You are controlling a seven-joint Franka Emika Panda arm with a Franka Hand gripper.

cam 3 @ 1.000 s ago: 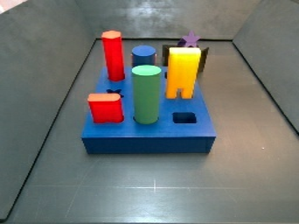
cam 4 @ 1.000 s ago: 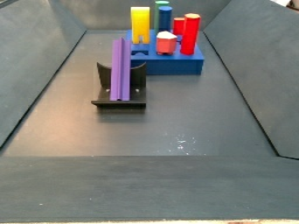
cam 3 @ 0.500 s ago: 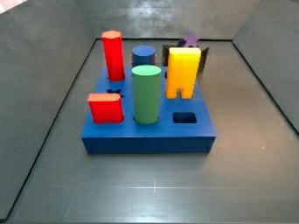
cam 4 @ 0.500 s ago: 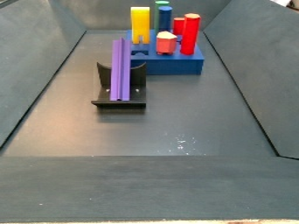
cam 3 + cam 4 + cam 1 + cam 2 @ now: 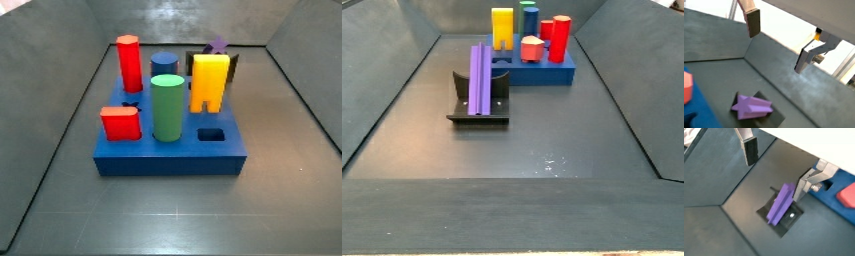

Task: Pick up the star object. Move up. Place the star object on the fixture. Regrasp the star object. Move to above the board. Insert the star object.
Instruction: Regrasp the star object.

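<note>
The star [image 5: 480,79] leans against the fixture [image 5: 477,113], near the board [image 5: 543,72]; placing looks done, with regrasp, move and insertion left. The gripper [image 5: 777,163] hangs above it in both wrist views, jaws spread and empty. Nothing has shifted since the earlier frames

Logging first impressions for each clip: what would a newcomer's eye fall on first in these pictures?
Most likely the tall purple star object, leaning on the black fixture in the middle of the floor, near the blue board. Next, the blue board crowded with bright pegs: a red one, a green cylinder and a yellow arch. The gripper hangs open above the star object, holding nothing.
</note>
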